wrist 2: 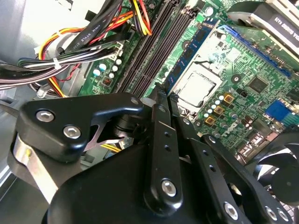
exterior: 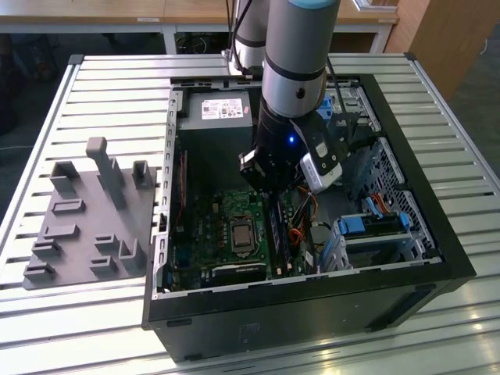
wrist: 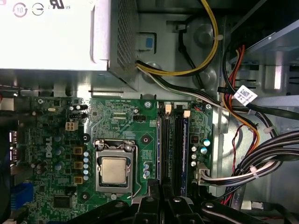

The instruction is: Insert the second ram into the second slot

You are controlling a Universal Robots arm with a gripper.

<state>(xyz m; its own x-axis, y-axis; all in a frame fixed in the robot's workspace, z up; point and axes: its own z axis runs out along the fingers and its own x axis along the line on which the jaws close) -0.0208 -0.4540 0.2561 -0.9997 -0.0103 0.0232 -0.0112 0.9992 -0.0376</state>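
Observation:
My gripper (exterior: 269, 186) hangs inside the open computer case (exterior: 437, 258), low over the green motherboard (exterior: 205, 234). Its black fingertips (wrist 2: 161, 95) are drawn together with the end of a ram between them, and they sit at one end of the memory slots (wrist: 172, 149), beside the CPU socket (wrist: 114, 170). In both wrist views a thin dark-blue ram (wrist: 185, 154) stands seated lengthwise in one slot (wrist 2: 187, 53), and black slots lie beside it. I cannot tell whether this stick is the second ram. The gripper (wrist: 163, 190) holds it by its end.
Bundles of black, red and yellow cables (wrist: 247, 158) run close beside the slots. The power supply (exterior: 223, 111) fills the case's far end, and a drive cage with blue tabs (exterior: 373, 230) stands at the exterior view's right. A grey fixture plate (exterior: 86, 211) lies outside the case.

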